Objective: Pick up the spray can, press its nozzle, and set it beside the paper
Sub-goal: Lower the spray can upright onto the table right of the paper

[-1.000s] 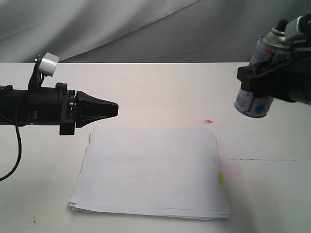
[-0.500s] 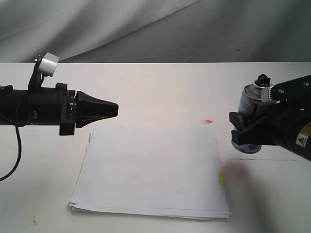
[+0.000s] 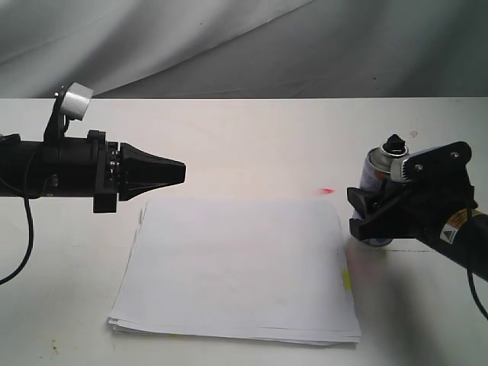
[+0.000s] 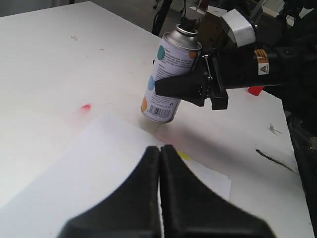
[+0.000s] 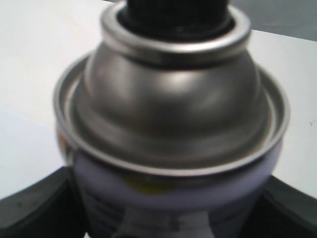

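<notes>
Jaws of the right gripper (image 3: pixel 362 210) clamp the spray can (image 3: pixel 374 164) around its label, black nozzle (image 3: pixel 394 142) upward, its base low just beside the paper (image 3: pixel 236 267)'s right edge on the white table (image 3: pixel 244 137). Left gripper (image 3: pixel 177 172) hovers, fingers pressed together, over the paper's left part.

nozzle (image 5: pixel 176 10) cut off by the edge and spray can (image 5: pixel 171 114) label blurred, right wrist view
</notes>
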You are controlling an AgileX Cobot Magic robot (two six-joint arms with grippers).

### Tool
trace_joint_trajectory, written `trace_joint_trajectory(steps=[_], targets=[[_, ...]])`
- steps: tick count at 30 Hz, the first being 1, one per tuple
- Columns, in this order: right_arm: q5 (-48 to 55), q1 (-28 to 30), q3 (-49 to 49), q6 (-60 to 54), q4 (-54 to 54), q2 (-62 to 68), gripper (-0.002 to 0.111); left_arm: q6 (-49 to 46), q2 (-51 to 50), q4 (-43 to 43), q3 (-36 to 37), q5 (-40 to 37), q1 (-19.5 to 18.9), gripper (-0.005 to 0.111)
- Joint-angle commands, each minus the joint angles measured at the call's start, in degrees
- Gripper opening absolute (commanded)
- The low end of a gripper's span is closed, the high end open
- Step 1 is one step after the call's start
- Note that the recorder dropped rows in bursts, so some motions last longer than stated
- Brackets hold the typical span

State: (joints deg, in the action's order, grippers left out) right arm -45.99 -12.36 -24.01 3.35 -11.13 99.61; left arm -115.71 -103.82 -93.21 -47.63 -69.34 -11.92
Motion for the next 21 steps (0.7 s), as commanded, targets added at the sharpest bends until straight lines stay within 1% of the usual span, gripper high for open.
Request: trace_joint_trajectory(steps=[1, 21], targets=[[-4.5, 0.4, 0.0, -0.6, 1.5, 1.9, 0.000, 0.1, 0.6, -0.4, 0.3, -0.6, -0.1, 0.000], [-2.8, 0.4, 0.0, -0.6, 1.5, 3.5, 0.000, 0.1, 0.6, -0.4, 0.3, -0.6, -0.1, 0.000]])
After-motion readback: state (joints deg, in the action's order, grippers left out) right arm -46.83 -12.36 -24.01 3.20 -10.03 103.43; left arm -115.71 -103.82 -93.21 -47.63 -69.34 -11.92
